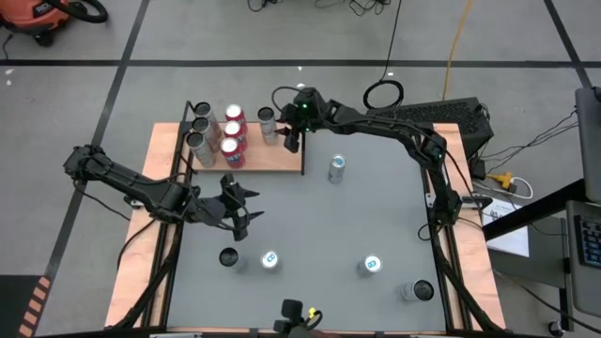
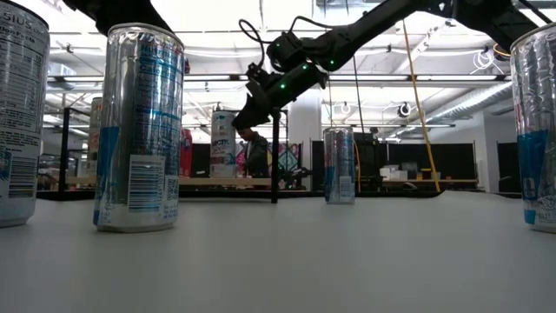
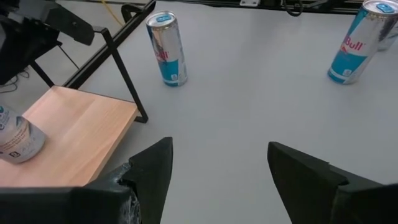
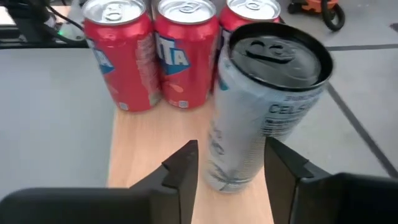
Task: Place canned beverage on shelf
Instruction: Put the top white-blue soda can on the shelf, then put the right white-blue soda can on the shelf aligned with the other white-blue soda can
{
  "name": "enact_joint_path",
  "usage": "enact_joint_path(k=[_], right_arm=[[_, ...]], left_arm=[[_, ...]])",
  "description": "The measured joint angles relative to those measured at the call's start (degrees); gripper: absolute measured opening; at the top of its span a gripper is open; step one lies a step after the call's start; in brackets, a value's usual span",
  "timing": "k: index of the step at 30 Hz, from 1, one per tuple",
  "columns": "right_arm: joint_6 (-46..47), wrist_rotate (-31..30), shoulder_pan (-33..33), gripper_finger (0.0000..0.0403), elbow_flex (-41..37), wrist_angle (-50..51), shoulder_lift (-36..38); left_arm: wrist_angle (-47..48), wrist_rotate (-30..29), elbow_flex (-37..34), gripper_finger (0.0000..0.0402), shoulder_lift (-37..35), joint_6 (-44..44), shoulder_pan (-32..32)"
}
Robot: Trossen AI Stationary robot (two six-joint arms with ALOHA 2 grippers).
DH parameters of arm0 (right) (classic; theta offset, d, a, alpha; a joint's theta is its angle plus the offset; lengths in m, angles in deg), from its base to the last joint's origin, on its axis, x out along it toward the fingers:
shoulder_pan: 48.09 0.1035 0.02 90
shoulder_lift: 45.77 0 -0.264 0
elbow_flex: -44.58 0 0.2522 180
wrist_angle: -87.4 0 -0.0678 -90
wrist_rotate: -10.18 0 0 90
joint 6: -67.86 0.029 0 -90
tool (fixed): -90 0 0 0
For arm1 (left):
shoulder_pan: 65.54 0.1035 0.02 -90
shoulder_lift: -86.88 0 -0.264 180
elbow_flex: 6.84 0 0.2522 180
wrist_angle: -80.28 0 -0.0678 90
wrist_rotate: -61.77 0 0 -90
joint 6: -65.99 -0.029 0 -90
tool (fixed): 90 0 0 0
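The shelf (image 1: 272,158) is a light wood board with black posts at the table's far left. A silver can with a black top (image 4: 267,106) stands on the board near its right end and also shows in the high view (image 1: 268,122). My right gripper (image 4: 231,165) is open, this can just beyond its fingertips, reaching in from the table's right. My left gripper (image 3: 217,168) is open and empty over the table in front of the shelf (image 1: 239,211). My right gripper has the silver can just beyond its open fingers, coming level from the table's right. A strip of board shows between one finger (image 4: 183,165) and the can. I cannot tell whether the other finger touches it. The can stands on the board.
Three red cans (image 1: 233,133) and several silver cans (image 1: 199,131) stand on the shelf's left part. Loose cans stand on the grey table: one mid-table (image 1: 336,167), others near the front edge (image 1: 270,260), (image 1: 372,266), (image 1: 418,291). A black shelf post (image 3: 124,74) stands near my left gripper.
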Motion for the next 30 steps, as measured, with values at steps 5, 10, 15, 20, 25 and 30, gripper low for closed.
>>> enact_joint_path(k=[5, 10, 15, 20, 25, 30], right_arm=[[-0.3, 0.0, 0.0, 0.0106, 0.0, -1.4, 0.0], [-0.8, 0.0, 0.0, 0.0104, 0.0, -4.2, 0.0], [-1.2, 0.0, -0.1, 0.0104, 0.0, -4.8, 0.0], [-1.2, -0.1, -0.1, 0.0104, 0.0, -4.5, 0.0], [-1.2, -0.2, -0.6, 0.0104, 0.0, -3.0, 0.0], [-1.6, -1.5, -0.7, 0.0104, 0.0, -2.7, 0.0]], left_arm=[[-0.1, 0.0, 0.0, 0.0260, 0.0, -0.2, 0.0], [-0.1, 0.0, 0.0, 0.0260, 0.0, -0.2, 0.0], [-0.1, 0.0, 0.0, 0.0260, 0.0, -0.3, 0.0], [-0.1, 0.0, 0.0, 0.0260, 0.0, -0.3, 0.0], [-0.1, 0.0, 0.0, 0.0260, 0.0, -0.3, 0.0], [-0.1, 0.0, 0.0, 0.0260, 0.0, -0.3, 0.0]])
